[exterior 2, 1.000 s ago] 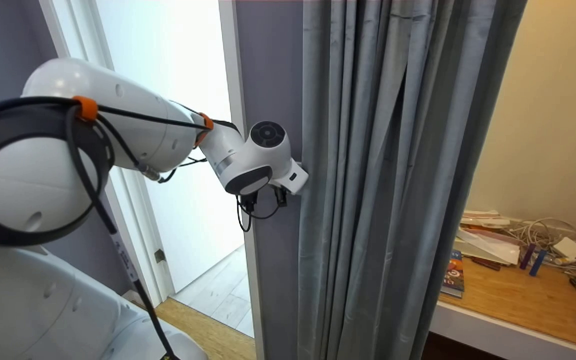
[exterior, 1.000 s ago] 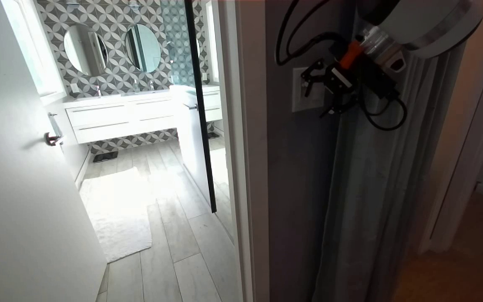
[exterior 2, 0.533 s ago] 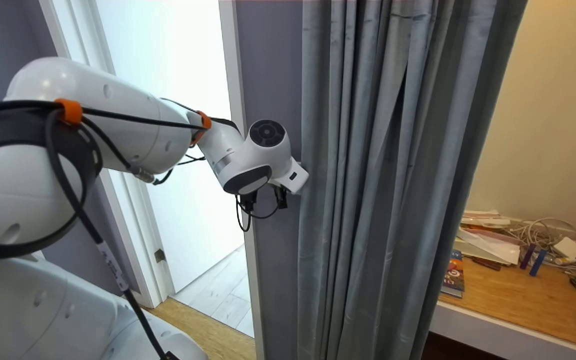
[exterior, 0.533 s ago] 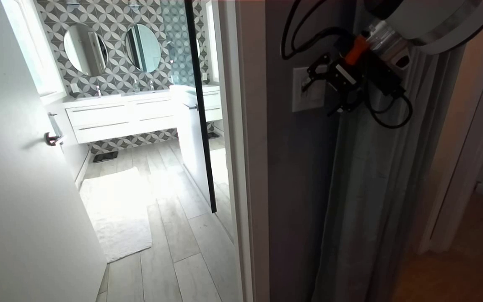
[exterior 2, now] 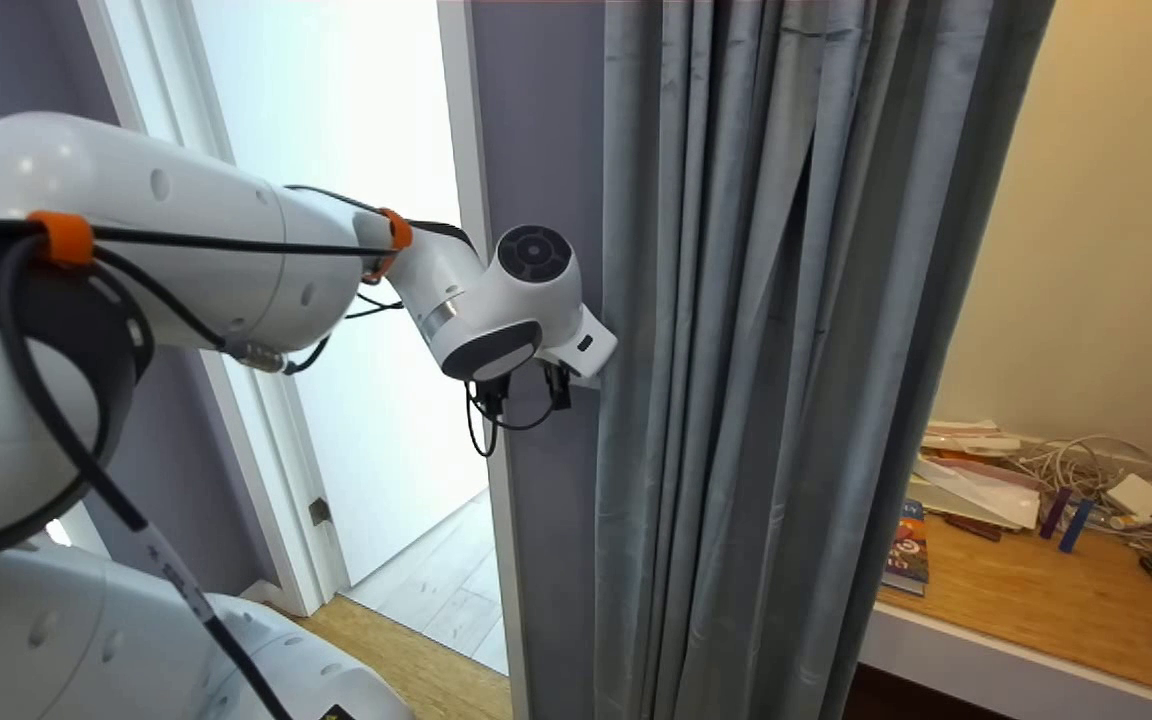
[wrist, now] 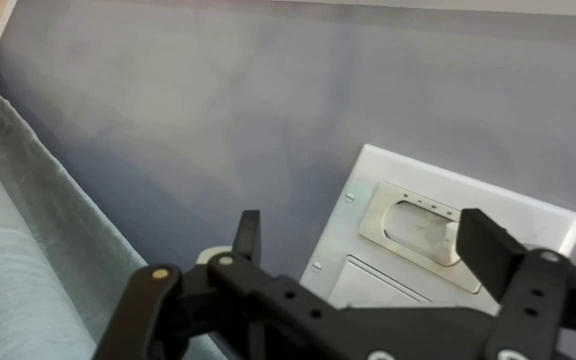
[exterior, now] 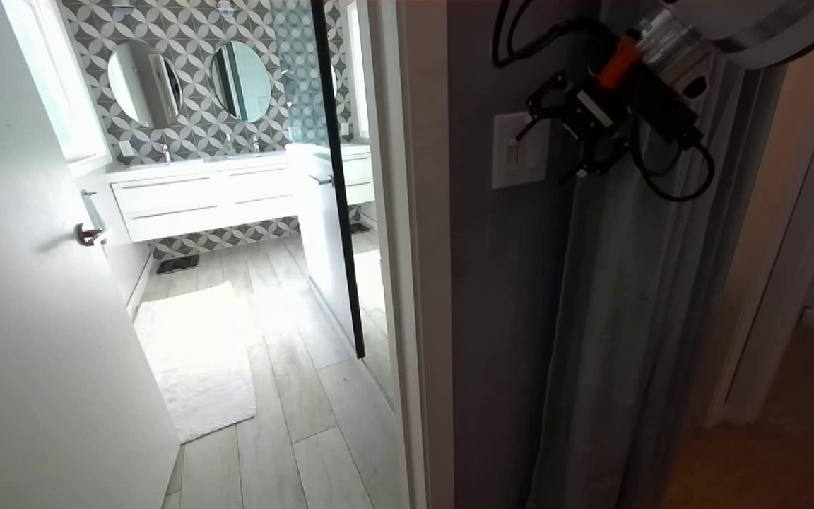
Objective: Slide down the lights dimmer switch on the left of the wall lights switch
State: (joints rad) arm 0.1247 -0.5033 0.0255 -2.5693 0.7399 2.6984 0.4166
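The wall lights switch [wrist: 335, 247] is a white plate on the grey wall, tilted in the wrist view and also visible in an exterior view [exterior: 531, 170]. Its dimmer [wrist: 375, 225] is an oval slot in a cream frame beside a flat rocker [wrist: 365, 287]. The dimmer's knob [wrist: 449, 245] sits at the slot's right end in the wrist view, partly covered by my right-hand finger [wrist: 488, 255]. My gripper [exterior: 540, 162] stands open before the plate, with nothing held. One fingertip overlaps the dimmer; whether it touches the knob I cannot tell. The lower part of the plate is hidden in the wrist view.
A grey curtain [exterior: 612, 318] hangs close beside the plate and gripper, also at the left of the wrist view [wrist: 13, 250]. White door trim [exterior: 425, 283] runs along the plate's far side. A wooden desk [exterior 2: 1066, 620] with papers and cables stands beyond the curtain.
In the exterior views my gripper has moved upward, with its upper fingertip rising along the dimmer. The jaws are open about as wide as before, and the arm's elbow has shifted left.
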